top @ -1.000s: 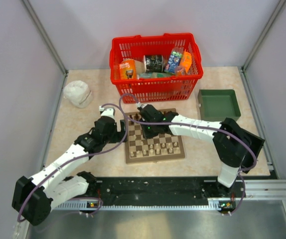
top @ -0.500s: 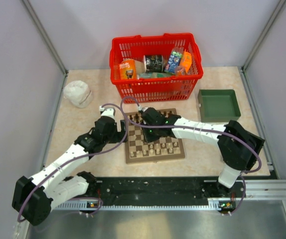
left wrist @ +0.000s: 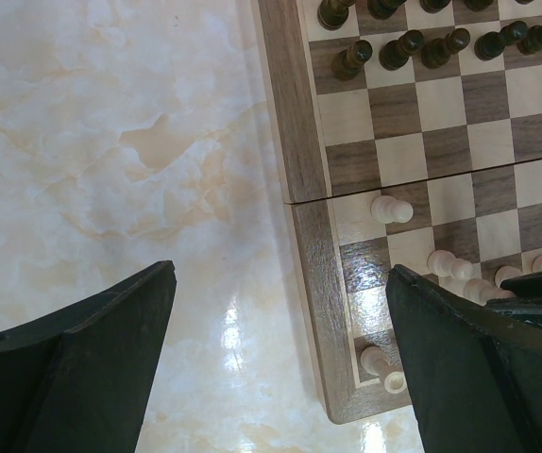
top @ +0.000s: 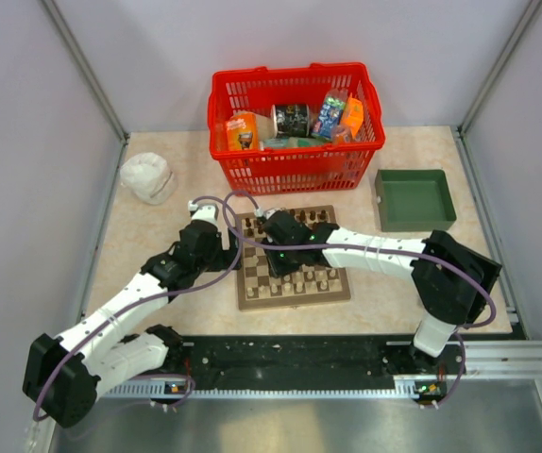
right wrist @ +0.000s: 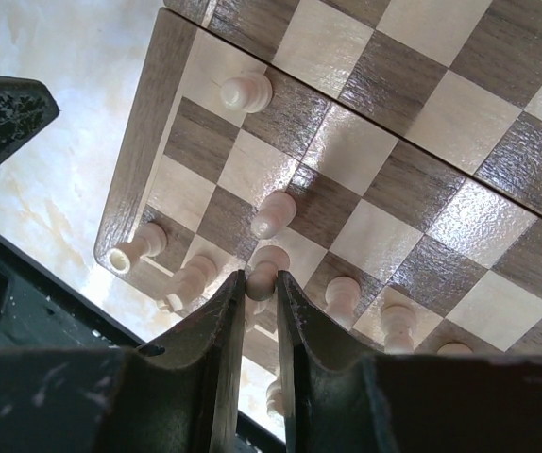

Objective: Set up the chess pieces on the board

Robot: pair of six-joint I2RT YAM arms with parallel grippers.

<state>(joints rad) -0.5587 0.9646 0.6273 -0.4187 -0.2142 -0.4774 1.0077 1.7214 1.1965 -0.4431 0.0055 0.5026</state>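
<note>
The wooden board (top: 295, 293) lies mid-table. It also shows in the left wrist view (left wrist: 301, 189) and the right wrist view (right wrist: 143, 142). Dark pieces (left wrist: 403, 47) stand along its far rows and pale pieces (right wrist: 342, 294) along its near rows. My right gripper (right wrist: 262, 283) is shut on a pale piece (right wrist: 269, 264) above the board's near left part. A lone pale pawn (right wrist: 245, 92) stands further in. My left gripper (left wrist: 280, 330) is open and empty, straddling the board's left edge over the table.
A red basket (top: 295, 170) of groceries stands behind the board. A green tray (top: 414, 200) sits at the right. A white crumpled cloth (top: 147, 176) lies at the far left. Grey walls close in both sides.
My right gripper has moved toward the near side over the board, holding a pale piece. The left arm has not moved.
</note>
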